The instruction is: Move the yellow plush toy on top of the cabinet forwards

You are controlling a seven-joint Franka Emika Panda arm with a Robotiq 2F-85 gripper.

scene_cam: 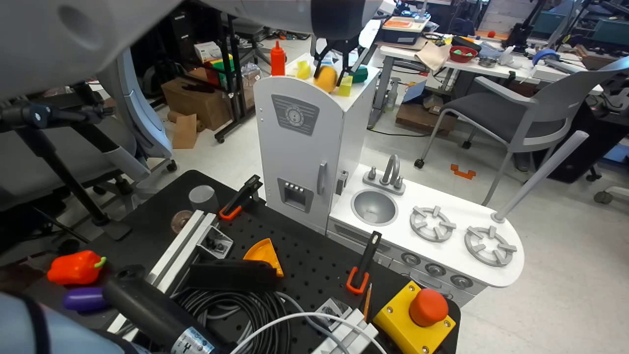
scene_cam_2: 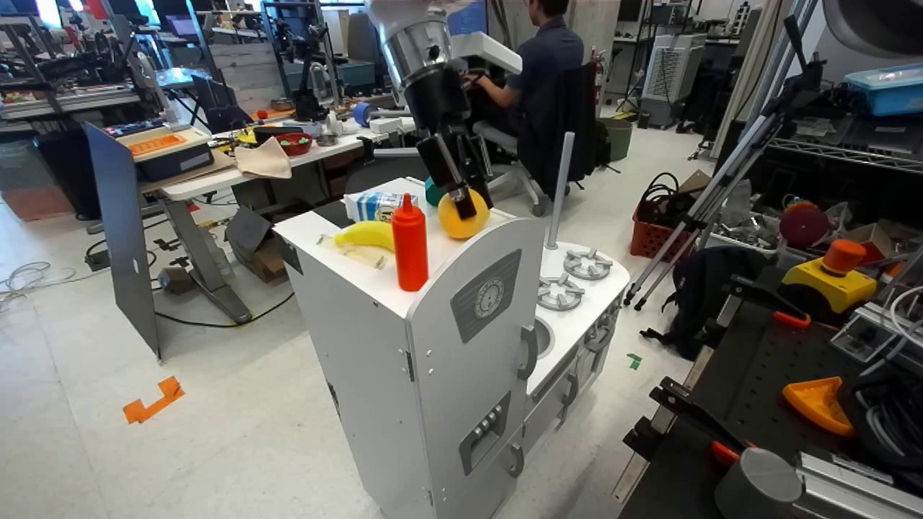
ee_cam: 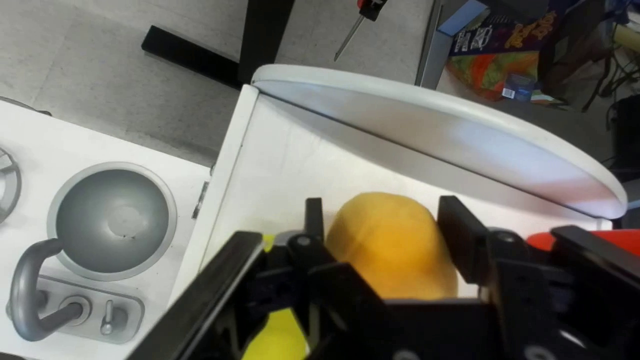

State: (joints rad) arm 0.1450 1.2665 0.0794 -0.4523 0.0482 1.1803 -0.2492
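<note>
Okay, yellow plush toy [ee_cam: 392, 255] is at the top of the white play-kitchen cabinet [scene_cam: 304, 147], between the fingers [ee_cam: 462, 242] of the claw [ee_cam: 382, 220]; can't tell if it rests there or is lifted. Fingers stand apart, one each side of it; clenched on it or just straddling, can't tell either. Toy looks round, no long axis to match. If forwards means the cabinet's front, the move points at the arched front panel [ee_cam: 440, 132], near the toy with a gap showing between in the wrist view: short travel, I'd say. Red squeeze bottle [scene_cam_2: 411, 249] stands just beside; sideways drift could tip it.
</note>
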